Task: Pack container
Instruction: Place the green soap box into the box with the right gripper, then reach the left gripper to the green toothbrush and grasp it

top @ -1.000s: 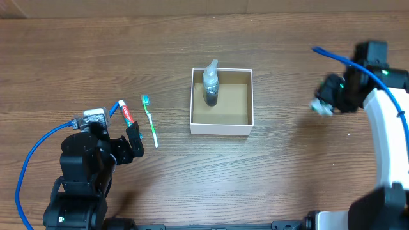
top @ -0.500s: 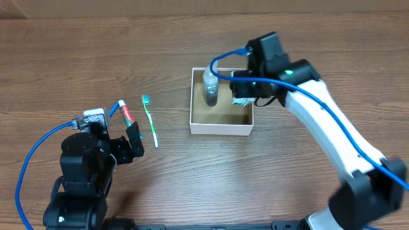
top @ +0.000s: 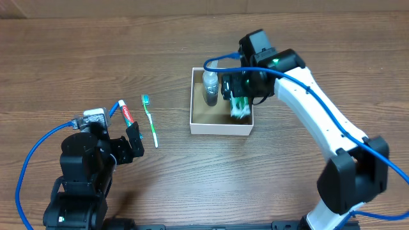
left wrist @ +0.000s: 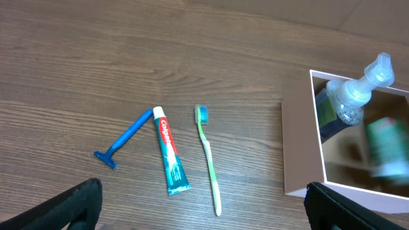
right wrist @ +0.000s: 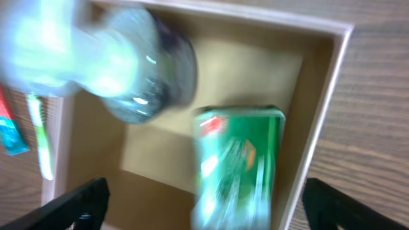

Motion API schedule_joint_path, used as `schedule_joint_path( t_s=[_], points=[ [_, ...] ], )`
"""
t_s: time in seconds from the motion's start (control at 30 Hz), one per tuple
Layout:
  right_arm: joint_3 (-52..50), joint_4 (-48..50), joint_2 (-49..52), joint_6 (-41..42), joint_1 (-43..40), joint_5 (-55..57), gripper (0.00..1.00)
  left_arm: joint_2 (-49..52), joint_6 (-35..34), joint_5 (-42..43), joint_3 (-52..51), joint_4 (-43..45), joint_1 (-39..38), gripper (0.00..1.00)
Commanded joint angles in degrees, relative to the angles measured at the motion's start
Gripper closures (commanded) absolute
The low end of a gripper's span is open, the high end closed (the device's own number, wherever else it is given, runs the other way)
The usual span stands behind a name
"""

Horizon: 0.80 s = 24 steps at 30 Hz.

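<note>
Now the right gripper (right wrist: 206,203) hangs spread above the square shallow white-walled cardboard container (top: 220,128), a blurred green packet (right wrist: 239,166) inside it. Left of the container, the left gripper (left wrist: 204,204) is spread too. Probably light, thin-walled: pinch one wall.

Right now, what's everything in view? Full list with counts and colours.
container: 1, white walls, brown inside, table centre
pump bottle: 1, clear, upright in container's left part
green packet: 1, green, blurred, in container's right part
toothbrush: 1, green, on table left of container
toothpaste tube: 1, white, red and green, left of toothbrush
razor: 1, blue, left of toothpaste tube
table: 1, brown wood
left gripper: 1, black, jaws open, near the toothbrush
right gripper: 1, black, jaws open, above container
</note>
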Motion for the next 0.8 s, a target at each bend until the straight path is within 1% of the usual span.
schedule_joint_path(
  t_s=[0.0, 0.07, 0.13, 0.2, 0.23, 0.33, 0.43, 0.53, 0.57, 0.6, 0.67, 0.73, 0.77],
  points=[
    [3.3, -0.26, -5.01, -1.27, 0.13, -0.33, 0.0, -0.07, 0.31, -0.26, 1.22, 0.22, 0.35, 0.0],
    [3.3, -0.74, -5.9, -2.25, 0.09, 0.02, 0.0, -0.07, 0.31, -0.26, 1.22, 0.22, 0.35, 0.0],
    [3.3, -1.66, -7.48, -1.38, -0.61, 3.15, 0.0, -0.07, 0.31, -0.26, 1.22, 0.24, 0.35, 0.0],
    [3.3, -2.23, -10.12, 5.57, -2.99, 9.14, 0.0, -0.07, 0.33, -0.31, 1.22, 0.24, 0.35, 0.0],
    [3.3, -2.56, -11.82, 9.35, -5.22, 11.04, 0.0, -0.07, 0.33, -0.31, 1.22, 0.26, 0.35, 0.0],
    [3.3, -3.87, -16.04, 12.04, -13.88, 10.45, 0.0, -0.07, 0.33, -1.92, 1.22, 0.28, 0.35, 0.0],
    [3.28, -7.8, -18.23, 11.93, -25.35, 6.54, 0.0, -0.07, 0.26, -3.04, 1.22, 0.79, 0.35, 0.0],
    [1.36, -12.02, -18.23, 11.39, -34.18, 5.57, 0.0, 0.24, -0.28, 0.46, 1.81, 2.51, 0.28, 0.0],
    [-0.07, -12.17, -18.21, 9.49, -36.2, 3.74, 0.0, 1.05, -1.75, 1.38, 2.8, 2.08, 0.28, 0.0],
    [-2.08, -11.69, -18.21, 7.78, -37.55, 1.75, 0.0, 2.64, -2.78, 1.86, 4.39, 1.33, 0.22, 0.0],
    [-6.19, -10.34, -18.21, 7.08, -38.56, 0.76, 0.0, 7.37, -3.63, 1.7, 8.61, -1.25, -0.35, 0.0],
    [-11.41, -8.24, -18.21, 7.04, -38.49, 0.79, 0.0, 14.38, -4.02, 1.6, 14.62, -4.83, -1.53, 0.0],
    [-13.55, -7.65, -18.21, 7.06, -38.49, 0.79, 0.0, 19.41, -4.0, 1.57, 18.82, -7.65, -2.62, 0.0]
  ],
)
